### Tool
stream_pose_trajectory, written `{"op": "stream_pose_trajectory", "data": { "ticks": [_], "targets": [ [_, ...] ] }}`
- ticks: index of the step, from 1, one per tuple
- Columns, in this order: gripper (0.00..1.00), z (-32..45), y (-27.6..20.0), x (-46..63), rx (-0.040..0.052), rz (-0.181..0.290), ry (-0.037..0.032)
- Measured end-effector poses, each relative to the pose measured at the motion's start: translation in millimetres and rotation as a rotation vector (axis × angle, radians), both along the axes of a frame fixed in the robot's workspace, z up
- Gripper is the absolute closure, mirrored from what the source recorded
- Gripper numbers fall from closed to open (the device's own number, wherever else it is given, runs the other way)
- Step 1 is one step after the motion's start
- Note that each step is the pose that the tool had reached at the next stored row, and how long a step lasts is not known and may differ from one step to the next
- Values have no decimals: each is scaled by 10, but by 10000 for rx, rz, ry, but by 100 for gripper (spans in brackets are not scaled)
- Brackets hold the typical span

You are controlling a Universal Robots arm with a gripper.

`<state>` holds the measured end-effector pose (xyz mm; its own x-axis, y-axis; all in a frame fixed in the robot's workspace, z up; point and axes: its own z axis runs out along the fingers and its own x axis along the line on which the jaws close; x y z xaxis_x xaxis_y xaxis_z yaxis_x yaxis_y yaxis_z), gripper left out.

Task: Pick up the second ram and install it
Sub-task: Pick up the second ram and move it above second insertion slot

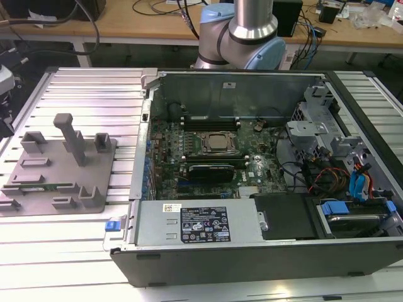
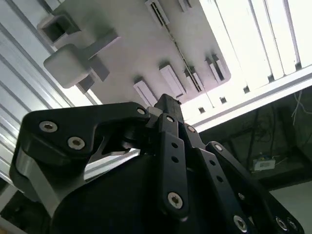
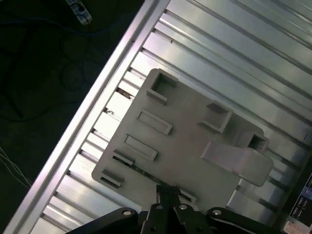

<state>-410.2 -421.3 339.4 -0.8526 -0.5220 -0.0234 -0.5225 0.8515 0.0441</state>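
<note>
In the exterior view the second ram (image 1: 47, 184) is laid 9-to-3, at 8 o'clock from the robot arm (image 1: 252, 19). The gripper (image 3: 168, 191) is seen closed, empty.

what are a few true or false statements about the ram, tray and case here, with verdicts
1. The ram lies in the tray. True.
2. The hand holds the ram. False: the hand is up above the tray, and the ram lies in the tray.
3. The case is closed. False: its side is open and the motherboard shows.
4. A tall post stands on the tray. True.
5. The tray sits to the exterior view's left of the case. True.
</note>
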Motion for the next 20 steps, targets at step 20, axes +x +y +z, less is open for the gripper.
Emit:
{"op": "stream_pose_trajectory", "data": {
  "ticks": [20],
  "targets": [
    [92,-60,0,1,-5,5746,1]
  ]
}}
